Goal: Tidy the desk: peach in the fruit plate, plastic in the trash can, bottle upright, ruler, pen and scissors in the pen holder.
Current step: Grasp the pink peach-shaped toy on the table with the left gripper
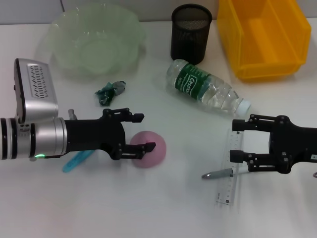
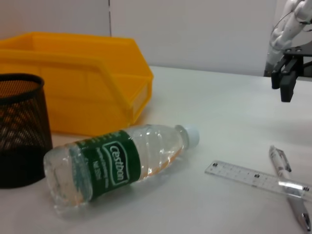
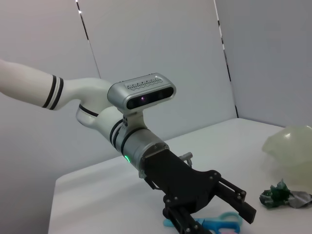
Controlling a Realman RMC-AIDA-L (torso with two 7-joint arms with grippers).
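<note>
The left gripper (image 1: pixel 141 132) is held open just above the peach (image 1: pixel 148 148), which lies on the desk (image 1: pixel 163 213) well short of the fruit plate (image 1: pixel 94 39). The peach step is judged in hand: the jaws must be lowered around it and closed. The right gripper (image 1: pixel 237 140) is open over the ruler (image 1: pixel 229 168) and pen (image 1: pixel 218 174).
</note>
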